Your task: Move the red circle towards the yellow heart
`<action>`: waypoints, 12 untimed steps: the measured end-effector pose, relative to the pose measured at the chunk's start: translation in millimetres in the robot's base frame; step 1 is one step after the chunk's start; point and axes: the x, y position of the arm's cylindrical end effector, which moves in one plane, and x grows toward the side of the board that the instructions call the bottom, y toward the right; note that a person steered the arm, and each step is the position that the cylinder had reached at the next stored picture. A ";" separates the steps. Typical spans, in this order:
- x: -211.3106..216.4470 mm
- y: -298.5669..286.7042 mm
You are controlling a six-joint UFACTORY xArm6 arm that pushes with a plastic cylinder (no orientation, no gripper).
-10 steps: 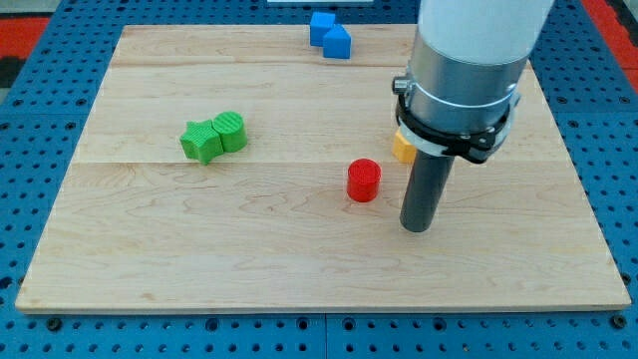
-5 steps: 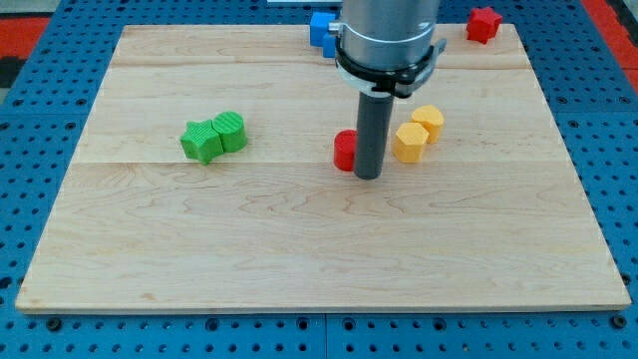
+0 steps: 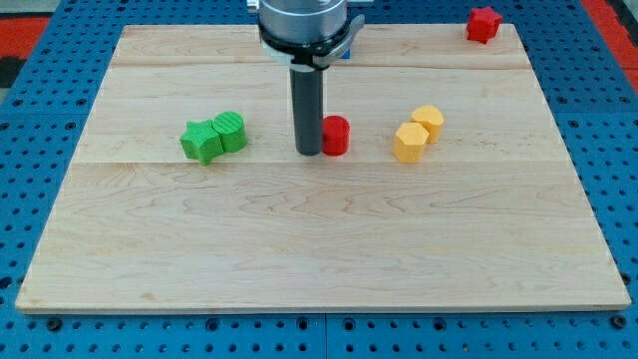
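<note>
The red circle (image 3: 337, 135) stands near the middle of the wooden board. My tip (image 3: 308, 152) rests on the board right against the circle's left side. Two yellow blocks lie to the circle's right: one (image 3: 409, 143) nearer the circle and one (image 3: 429, 122) just beyond it, touching each other. I cannot tell which of them is the heart. A short gap separates the red circle from the nearer yellow block.
Two green blocks (image 3: 212, 136) sit together at the view's left. A red block (image 3: 483, 23) lies at the board's top right corner. A blue block (image 3: 343, 47) is mostly hidden behind the arm at the top.
My tip has swung from the circle's right side around to its left side. The red circle has shifted up and a little left of where it stood.
</note>
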 end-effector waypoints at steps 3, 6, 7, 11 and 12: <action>0.8 11.9; -24.1 20.2; -47.4 27.6; -46.4 33.5; -45.4 31.7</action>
